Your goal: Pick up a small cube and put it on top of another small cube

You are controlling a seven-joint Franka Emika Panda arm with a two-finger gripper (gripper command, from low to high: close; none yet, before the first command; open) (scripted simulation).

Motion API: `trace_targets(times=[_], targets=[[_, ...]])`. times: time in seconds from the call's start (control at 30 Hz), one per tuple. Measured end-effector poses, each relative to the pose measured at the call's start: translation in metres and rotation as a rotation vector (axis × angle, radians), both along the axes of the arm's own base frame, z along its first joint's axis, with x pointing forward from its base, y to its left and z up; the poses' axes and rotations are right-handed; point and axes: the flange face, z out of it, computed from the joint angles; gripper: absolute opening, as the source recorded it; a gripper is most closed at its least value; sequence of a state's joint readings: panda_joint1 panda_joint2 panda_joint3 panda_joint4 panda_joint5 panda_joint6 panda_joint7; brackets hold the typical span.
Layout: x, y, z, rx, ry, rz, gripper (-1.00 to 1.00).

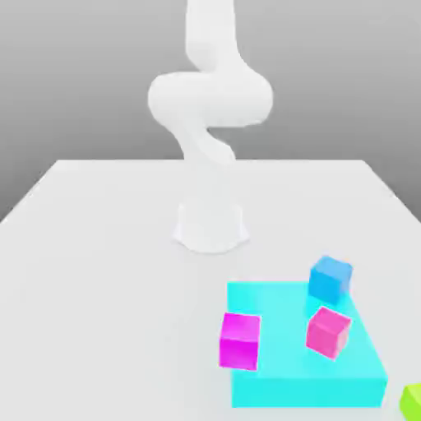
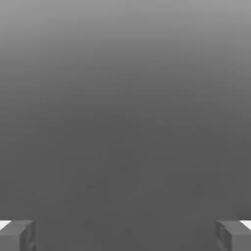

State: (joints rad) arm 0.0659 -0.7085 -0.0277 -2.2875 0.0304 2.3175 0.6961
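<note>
Four cubes show in the exterior view; my target, the small cube (image 1: 414, 401), sits on the table at the lower right, beside the cyan slab (image 1: 304, 378). Hand view: gripper (image 2: 125, 235) spread wide, empty. I'd centre above before descending.

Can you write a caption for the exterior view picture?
White arm behind a cyan slab with blue and magenta cubes.

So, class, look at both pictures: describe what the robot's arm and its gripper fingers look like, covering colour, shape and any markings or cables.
The arm is plain glossy white, built of thick rounded segments, rising from a round white base on the pale table. No cables or markings are visible on it. In the hand view, the gripper shows two blocky dark grey fingertips with pale white edges.
</note>
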Motion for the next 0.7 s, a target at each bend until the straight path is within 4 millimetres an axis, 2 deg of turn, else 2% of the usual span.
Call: trace_targets(times=[0.17, 0.37, 0.53, 0.7], targets=[[0.06, 0.035, -0.059, -0.059, 0.109, 0.246, 0.0], [0.111, 0.09, -0.142, -0.142, 0.218, 0.525, 0.0], [0.137, 0.142, -0.219, -0.226, 0.297, 0.754, 0.0], [0.142, 0.201, -0.3, -0.329, 0.365, 0.994, 0.0]])
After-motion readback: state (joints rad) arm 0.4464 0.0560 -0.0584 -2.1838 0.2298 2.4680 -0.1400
